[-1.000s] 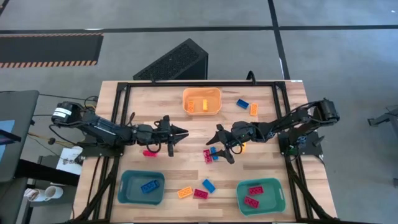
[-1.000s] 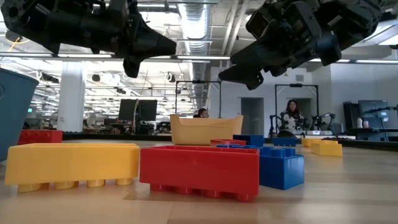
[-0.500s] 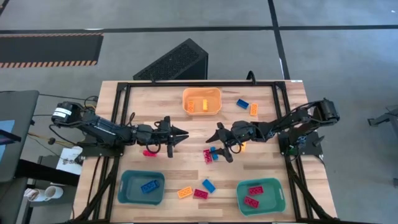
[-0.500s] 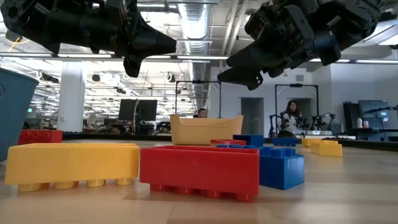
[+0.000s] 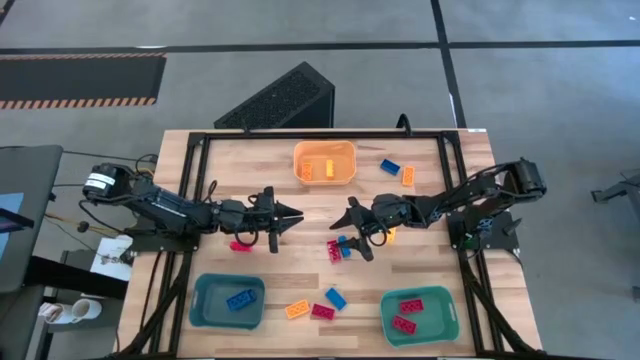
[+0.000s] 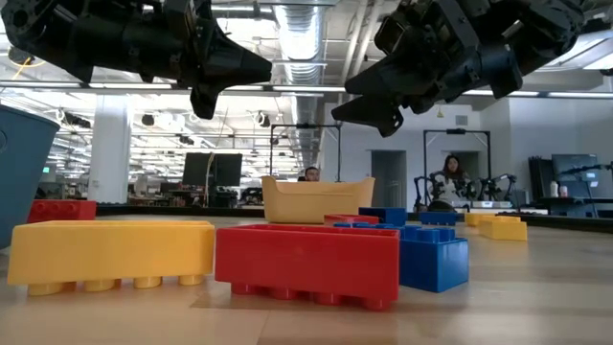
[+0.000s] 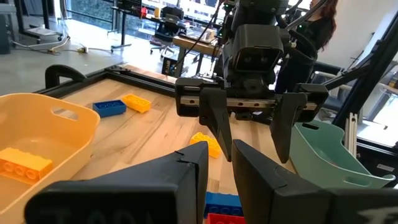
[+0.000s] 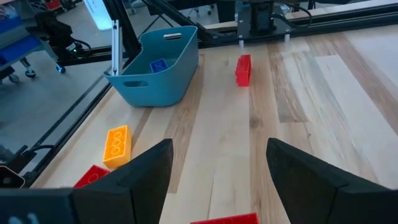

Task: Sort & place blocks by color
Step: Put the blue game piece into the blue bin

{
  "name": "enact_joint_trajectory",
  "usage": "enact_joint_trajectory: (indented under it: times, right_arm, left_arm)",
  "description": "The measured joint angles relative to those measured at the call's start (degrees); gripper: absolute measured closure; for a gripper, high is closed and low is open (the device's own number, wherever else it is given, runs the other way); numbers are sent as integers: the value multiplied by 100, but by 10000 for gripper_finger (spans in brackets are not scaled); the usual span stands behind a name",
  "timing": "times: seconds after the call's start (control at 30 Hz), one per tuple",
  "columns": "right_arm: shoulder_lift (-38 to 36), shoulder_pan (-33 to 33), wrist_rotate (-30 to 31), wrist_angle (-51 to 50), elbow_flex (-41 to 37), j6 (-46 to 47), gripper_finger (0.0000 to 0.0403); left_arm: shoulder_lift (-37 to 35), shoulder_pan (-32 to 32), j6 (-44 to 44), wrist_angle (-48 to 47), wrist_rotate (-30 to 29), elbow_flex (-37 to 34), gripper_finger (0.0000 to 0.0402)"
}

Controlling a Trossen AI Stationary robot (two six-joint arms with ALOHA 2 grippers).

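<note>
the right gripper [image 5: 352, 228], jaws spread and empty, hovered just beside the blocks [image 5: 340, 248] below the orange bin [image 5: 324, 163]; next comes lowering onto one. left gripper [image 5: 288, 213] waited, jaws nearly together.

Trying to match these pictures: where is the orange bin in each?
High view: orange bin at the table's top middle.
Low view: orange bin centre, far back.
Left wrist view: orange bin at left edge.
Right wrist view: not in it.
Shared landmark: the open right gripper.
</note>
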Motion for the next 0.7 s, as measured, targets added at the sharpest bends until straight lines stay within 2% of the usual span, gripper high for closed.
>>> enact_joint_trajectory:
  times: [0.5,0.7]
  right_arm:
    - [0,0,-1,2,2,10,122]
    - [0,0,-2,2,2,9,122]
  left_arm:
    - [0,2,140,-2,0,0,342]
    - [0,2,142,-2,1,0,322]
